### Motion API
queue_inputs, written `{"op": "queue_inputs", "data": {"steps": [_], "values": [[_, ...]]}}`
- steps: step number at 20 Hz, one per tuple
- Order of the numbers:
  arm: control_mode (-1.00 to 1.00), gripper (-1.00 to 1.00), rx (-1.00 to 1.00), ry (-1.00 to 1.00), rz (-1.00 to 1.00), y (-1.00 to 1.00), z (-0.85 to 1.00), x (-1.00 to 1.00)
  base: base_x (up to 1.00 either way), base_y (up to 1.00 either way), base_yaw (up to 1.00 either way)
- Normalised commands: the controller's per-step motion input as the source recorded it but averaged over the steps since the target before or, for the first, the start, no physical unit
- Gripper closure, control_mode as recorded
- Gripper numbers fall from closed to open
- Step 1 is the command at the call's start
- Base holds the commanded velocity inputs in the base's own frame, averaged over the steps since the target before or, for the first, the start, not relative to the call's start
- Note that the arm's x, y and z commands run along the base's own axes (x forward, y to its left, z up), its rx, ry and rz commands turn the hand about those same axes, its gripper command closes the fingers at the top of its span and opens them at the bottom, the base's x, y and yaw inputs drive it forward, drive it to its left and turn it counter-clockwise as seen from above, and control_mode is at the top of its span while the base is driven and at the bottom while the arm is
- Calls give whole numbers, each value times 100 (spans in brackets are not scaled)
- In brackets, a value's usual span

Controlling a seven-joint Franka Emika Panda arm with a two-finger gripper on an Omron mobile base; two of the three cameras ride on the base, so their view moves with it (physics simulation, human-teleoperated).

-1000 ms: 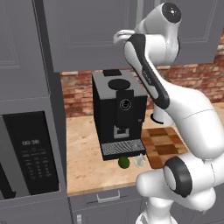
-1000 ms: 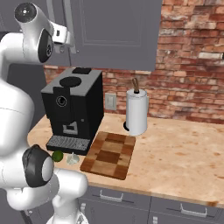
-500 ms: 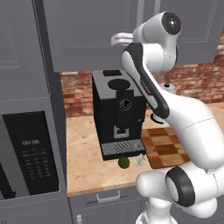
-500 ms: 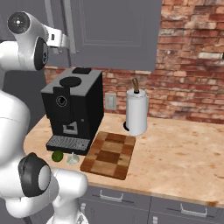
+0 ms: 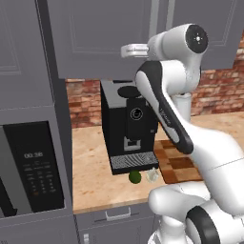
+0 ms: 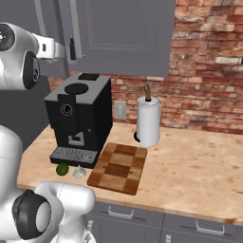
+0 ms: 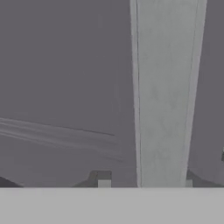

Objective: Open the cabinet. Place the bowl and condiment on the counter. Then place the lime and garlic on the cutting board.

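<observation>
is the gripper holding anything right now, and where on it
It cannot be told. In the hand view the gripper sits astride the cabinet door's vertical bar handle, fingertips on each side, but contact is not visible.

Arm is rising from the base and folding at a low elbow, with the forearm reaching up and back toward the upper front of the scene. Wrist is sitting at the top of the reach, level, with the hand extending horizontally from it. Gripper (image 6: 72, 49) is pointing forward, away from the base. In the hand view, the two finger tips (image 7: 104, 183) are standing apart at the bottom edge, one on each side of a pale vertical bar. Contact between tips and bar is not resolvable from these frames.
</observation>
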Motion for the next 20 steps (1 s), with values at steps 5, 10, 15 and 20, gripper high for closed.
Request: {"op": "queue_inputs", "data": {"steps": [5, 10, 15, 20], "values": [[-100, 100, 0, -5, 5, 94, 0, -73, 0, 0, 0], [-100, 100, 0, -4, 5, 80, 0, -56, 0, 0, 0], [-100, 100, 0, -5, 8, 57, 0, -29, 0, 0, 0], [-100, 100, 0, -2, 8, 48, 0, -12, 0, 0, 0]]}}
